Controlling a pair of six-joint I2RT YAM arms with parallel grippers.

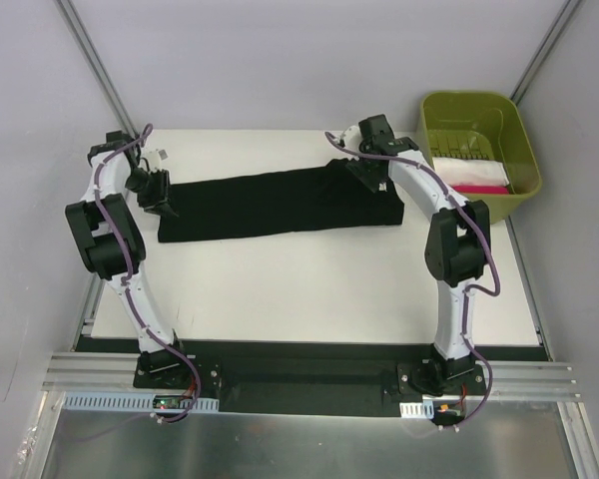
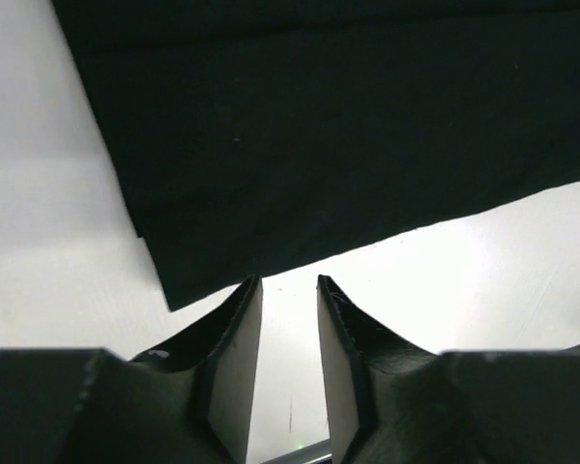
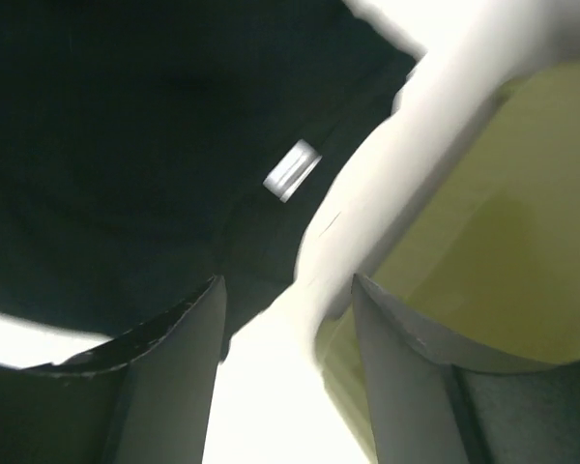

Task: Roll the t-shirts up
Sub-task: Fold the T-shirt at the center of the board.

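Just ahead of the left gripper, a corner of the black t-shirt, folded into a long strip flat on the white desk; jaws parted narrowly, pinching nothing, tips just short of the cloth edge. At the strip's other end, the right gripper, spread wide and empty, white neck label just ahead, olive bin to its right, with folded white and pink cloth inside

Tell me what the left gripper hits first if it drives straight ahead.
The black t-shirt: its edge lies just beyond the open left gripper. It may touch the table first; depth is unclear.
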